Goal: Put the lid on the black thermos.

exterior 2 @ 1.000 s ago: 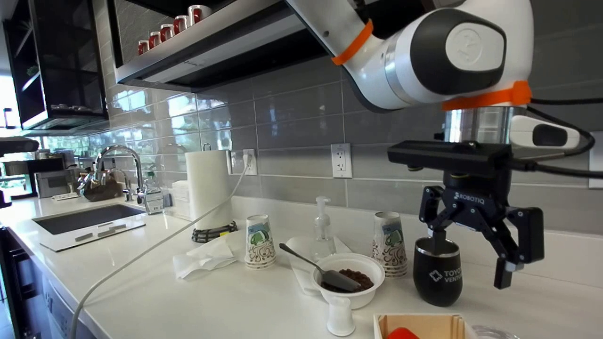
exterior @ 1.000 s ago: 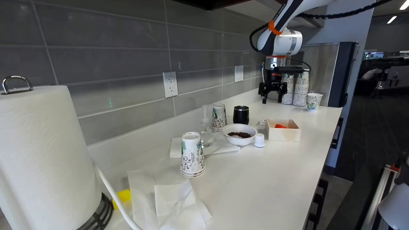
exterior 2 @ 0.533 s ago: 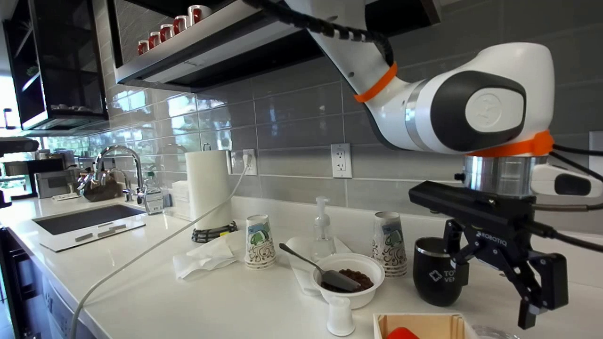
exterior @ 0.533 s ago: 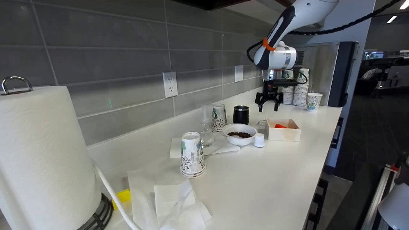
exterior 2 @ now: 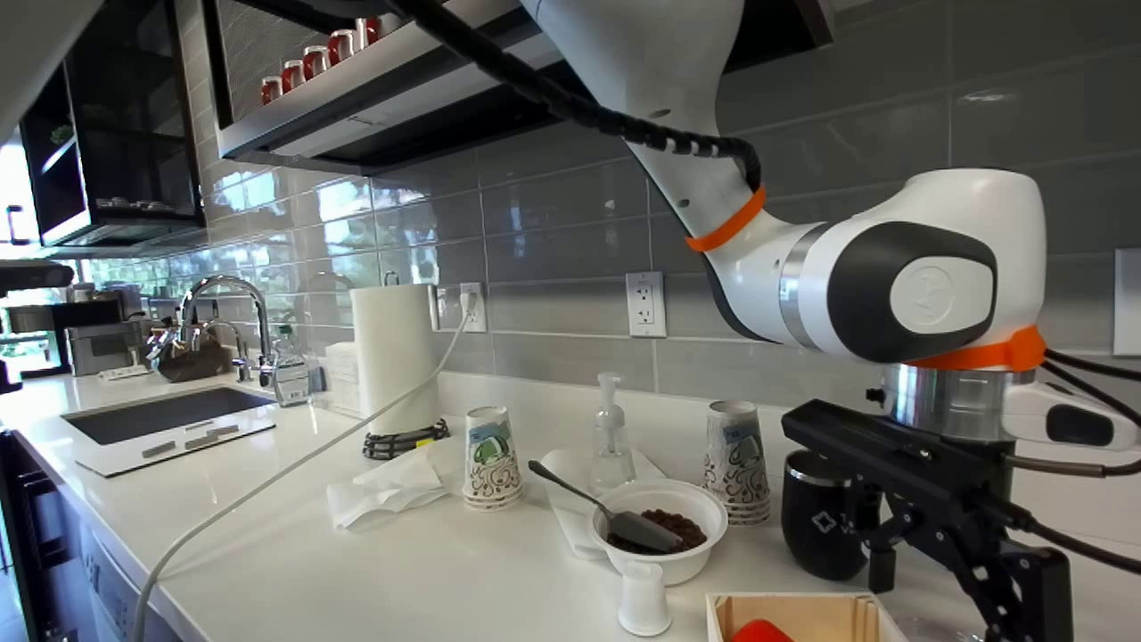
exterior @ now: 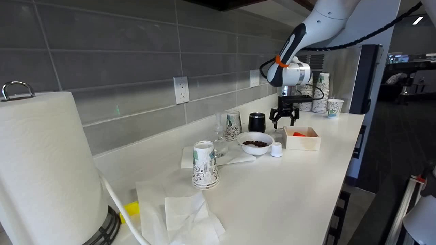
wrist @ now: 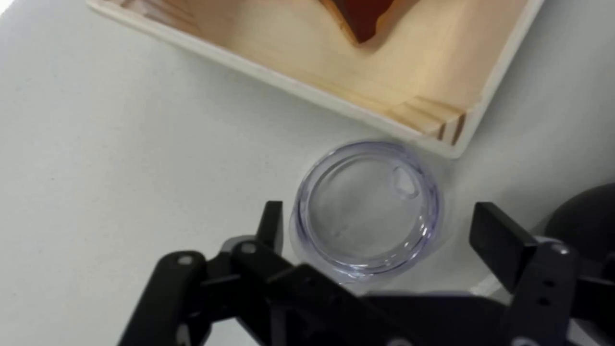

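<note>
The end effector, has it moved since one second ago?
Yes, downward. In an exterior view, the end effector appeared wholly above the rim level of the black thermos then; now it reaches well below that level.

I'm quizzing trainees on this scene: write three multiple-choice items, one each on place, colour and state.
1. Where is the clear lid relative to the wooden box?
A) inside it
B) on the counter beside it
C) hidden underneath it

2. The object in the box is:
A) green
B) blue
C) red

3. The end effector is:
A) open
B) shut on the lid
C) shut, empty

1: B, lying outside the box in the wrist view.
2: C, it shows red in both exterior views.
3: A, its fingers stand apart.
</note>
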`<state>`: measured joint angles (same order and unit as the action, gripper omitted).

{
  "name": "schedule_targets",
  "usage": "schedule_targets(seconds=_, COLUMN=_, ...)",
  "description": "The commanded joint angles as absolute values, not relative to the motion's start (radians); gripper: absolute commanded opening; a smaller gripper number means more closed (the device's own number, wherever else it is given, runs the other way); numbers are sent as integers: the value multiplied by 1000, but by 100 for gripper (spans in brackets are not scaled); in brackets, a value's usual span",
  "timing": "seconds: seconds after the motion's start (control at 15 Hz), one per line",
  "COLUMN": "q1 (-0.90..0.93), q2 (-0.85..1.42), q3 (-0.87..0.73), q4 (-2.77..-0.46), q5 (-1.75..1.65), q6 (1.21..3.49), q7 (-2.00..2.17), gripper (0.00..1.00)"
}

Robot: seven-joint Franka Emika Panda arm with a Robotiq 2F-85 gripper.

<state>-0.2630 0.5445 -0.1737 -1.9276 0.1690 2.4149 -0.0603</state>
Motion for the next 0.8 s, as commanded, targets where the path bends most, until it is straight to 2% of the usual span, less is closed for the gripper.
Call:
schedule_targets(seconds=0.0, q1=-280, q2=589, q3=-160, q4=-1873, q5=181, q6=2420, q7=-24, gripper=100)
schedule_targets(seconds=0.73, q1=-276, q2=623, q3=-152, q4=-1849, q5=175, q6=2421, q7=7, gripper=100)
